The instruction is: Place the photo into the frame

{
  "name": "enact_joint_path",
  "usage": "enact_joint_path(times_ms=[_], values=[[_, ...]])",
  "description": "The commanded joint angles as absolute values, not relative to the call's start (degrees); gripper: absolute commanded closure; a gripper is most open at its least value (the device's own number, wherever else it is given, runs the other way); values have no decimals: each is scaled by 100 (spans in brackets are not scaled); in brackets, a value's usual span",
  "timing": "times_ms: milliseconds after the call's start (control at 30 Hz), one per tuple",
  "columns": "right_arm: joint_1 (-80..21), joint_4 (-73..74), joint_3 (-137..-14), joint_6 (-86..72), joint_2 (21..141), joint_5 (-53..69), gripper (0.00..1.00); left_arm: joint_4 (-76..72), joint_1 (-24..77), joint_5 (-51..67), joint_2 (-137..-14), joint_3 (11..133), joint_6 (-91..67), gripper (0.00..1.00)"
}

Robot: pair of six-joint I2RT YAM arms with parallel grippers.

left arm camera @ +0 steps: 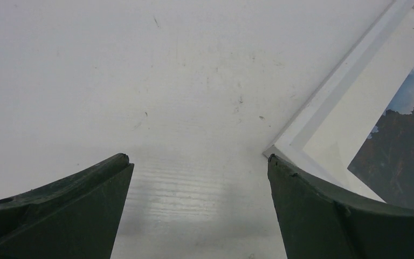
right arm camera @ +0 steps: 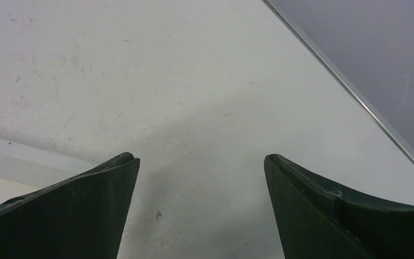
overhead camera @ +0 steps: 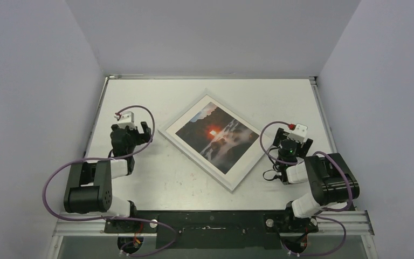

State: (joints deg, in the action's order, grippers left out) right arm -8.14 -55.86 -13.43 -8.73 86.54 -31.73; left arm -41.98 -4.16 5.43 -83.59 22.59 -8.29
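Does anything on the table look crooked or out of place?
Only the frame lies askew, turned diagonally on the table. The photo sits squarely inside it; nothing looks damaged or spilled.

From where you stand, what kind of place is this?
Probably a robot test cell: a white table boxed in by plain walls, two arms bolted at its near edge, and a frame with a photo on it.

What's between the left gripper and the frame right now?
Nothing: only bare table separates the left gripper from the frame, as the left wrist view shows.
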Motion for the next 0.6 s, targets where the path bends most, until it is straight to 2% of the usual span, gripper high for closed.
enact_joint_path(times_ms=[0, 67, 100, 133, 233, 567], values=[[-776, -7043, -1240, -472, 8862, -2419, 10, -5785, -133, -134, -8227, 1681, -591, 4], [-891, -8103, -885, -156, 9244, -2234, 10, -7398, -46, -291, -8508, 1053, -515, 4], [-1068, -8300, -865, -58, 9363, -2441, 10, -7538, -44, -325, -8447, 867, -474, 4], [-1195, -7906, -1036, -59, 9296, -2667, 10, -7348, 116, -479, -8335, 873, -511, 4], [-725, -6900, -1516, -430, 9283, -1910, 10, -6204, 50, -585, -8515, 1574, -599, 4], [-570, -7053, -1404, -415, 9246, -1723, 10, -6314, 156, -556, -8427, 1495, -503, 4]])
